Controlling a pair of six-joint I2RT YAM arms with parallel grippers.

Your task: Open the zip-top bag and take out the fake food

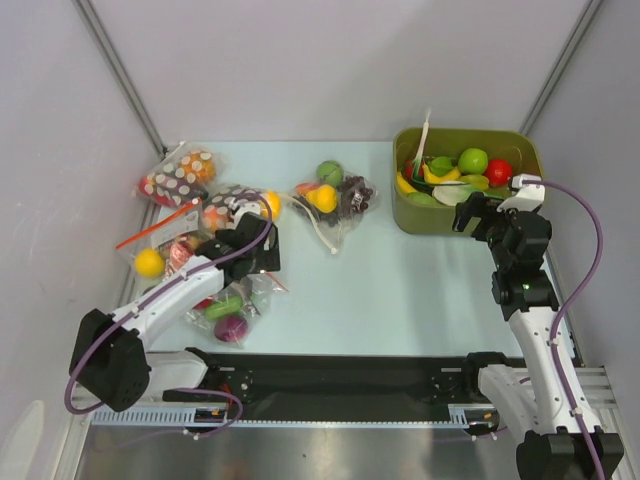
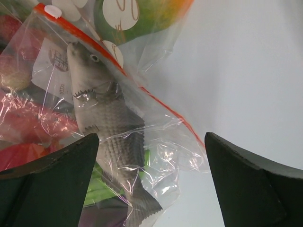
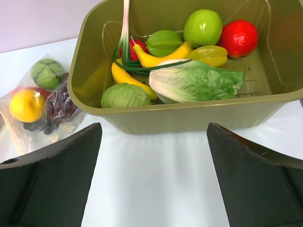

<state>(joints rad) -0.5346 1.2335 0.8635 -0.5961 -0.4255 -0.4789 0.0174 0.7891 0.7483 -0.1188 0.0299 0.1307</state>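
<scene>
The zip-top bag (image 2: 165, 142) is crinkly clear plastic with a red-orange zip strip (image 2: 156, 101). It lies at the left of the table, partly under my left arm (image 1: 240, 300). Inside it I see a grey fish (image 2: 106, 123), a green piece (image 1: 222, 308), a purple piece (image 1: 230, 328) and something red (image 2: 19, 156). My left gripper (image 1: 258, 250) is open wide just above the bag's corner (image 2: 151, 137) and holds nothing. My right gripper (image 1: 470, 212) is open and empty in front of the olive bin (image 3: 154, 126).
An olive bin (image 1: 460, 133) of toy fruit and vegetables stands at the back right, and its wall (image 3: 189, 116) is close to my right gripper. Brown dotted bags (image 1: 180, 175), a bag with a yellow ball (image 1: 150, 262) and a bag with grapes (image 1: 333, 195) lie nearby.
</scene>
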